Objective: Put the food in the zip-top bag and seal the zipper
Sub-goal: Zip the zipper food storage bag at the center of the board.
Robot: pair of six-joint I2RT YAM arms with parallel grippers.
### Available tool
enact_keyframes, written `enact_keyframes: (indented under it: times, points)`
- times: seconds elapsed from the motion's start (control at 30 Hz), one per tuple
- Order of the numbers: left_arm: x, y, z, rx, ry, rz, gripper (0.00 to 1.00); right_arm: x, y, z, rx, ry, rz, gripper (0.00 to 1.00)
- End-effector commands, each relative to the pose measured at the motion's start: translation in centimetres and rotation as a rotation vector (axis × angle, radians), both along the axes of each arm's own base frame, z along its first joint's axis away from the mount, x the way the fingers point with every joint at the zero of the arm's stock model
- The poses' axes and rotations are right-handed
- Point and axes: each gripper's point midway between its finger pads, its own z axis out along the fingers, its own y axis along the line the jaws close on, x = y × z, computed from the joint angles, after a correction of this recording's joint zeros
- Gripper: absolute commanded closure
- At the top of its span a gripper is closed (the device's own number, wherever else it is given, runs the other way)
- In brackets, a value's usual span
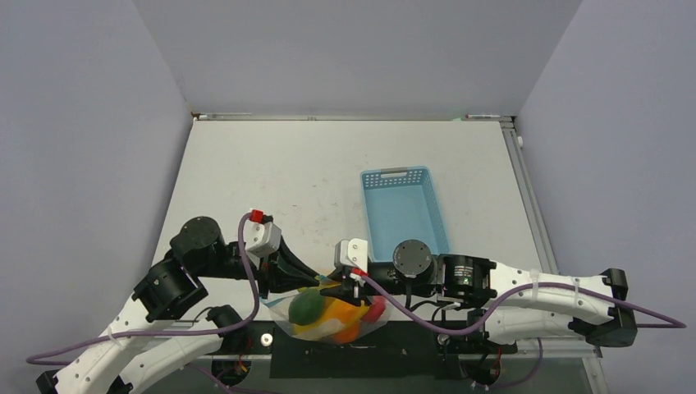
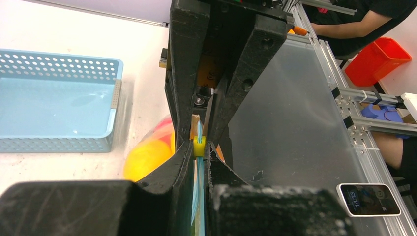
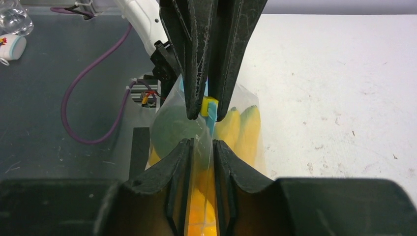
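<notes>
The clear zip-top bag [image 1: 332, 316] hangs in the air above the table's near edge between the two arms, with the food inside: a green lime [image 1: 308, 308], orange and yellow fruit [image 1: 345, 318], a red apple [image 1: 376, 309]. In the right wrist view yellow bananas [image 3: 243, 130] and the lime [image 3: 172, 130] show through the film. My left gripper [image 2: 199, 147] is shut on the teal zipper [image 2: 200, 196], right behind its yellow slider [image 2: 198, 146]. My right gripper [image 3: 202, 145] faces it, jaws slightly open, with loose bag film between them. The grippers [image 1: 318, 283] [image 1: 351, 289] nearly touch tip to tip.
An empty light-blue lattice basket [image 1: 402, 209] stands just beyond the right arm. The bag overhangs the dark strip below the table's near edge. A purple cable [image 3: 83, 98] loops there. A phone [image 2: 369, 199] and a red bin [image 2: 376, 59] lie off the table.
</notes>
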Motion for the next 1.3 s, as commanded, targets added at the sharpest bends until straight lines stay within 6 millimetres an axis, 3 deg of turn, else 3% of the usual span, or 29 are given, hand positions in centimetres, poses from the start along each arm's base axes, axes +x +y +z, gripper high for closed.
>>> enact_keyframes:
  times: [0.0,0.17,0.3,0.77,1.1,1.2,1.27]
  points:
    - [-0.4,-0.2,1.5,-0.044,-0.025,-0.027,1.00,-0.2,0.6,-0.9,-0.008,-0.002,0.030,0.77]
    - [-0.4,-0.4,-0.3,0.013,0.024,-0.046,1.00,0.1,0.9,-2.2,-0.049,-0.007,0.031,0.64]
    - [-0.6,-0.5,-1.3,0.040,0.047,-0.061,1.00,0.4,0.9,-2.0,-0.064,-0.017,0.031,0.60]
    - [-0.1,-0.9,-2.9,0.085,0.074,-0.064,1.00,0.9,0.6,0.4,-0.040,-0.047,0.021,0.62]
    - [-0.2,-0.7,-2.7,0.082,0.067,-0.059,1.00,0.8,0.3,0.4,-0.046,-0.043,0.033,0.81]
    - [-0.1,-0.7,-2.9,0.088,0.069,-0.057,1.00,0.9,0.1,0.8,-0.037,-0.049,0.027,0.94]
    - [-0.1,-0.8,-3.1,0.094,0.074,-0.055,1.00,0.9,-0.1,1.3,-0.019,-0.055,0.023,0.95]
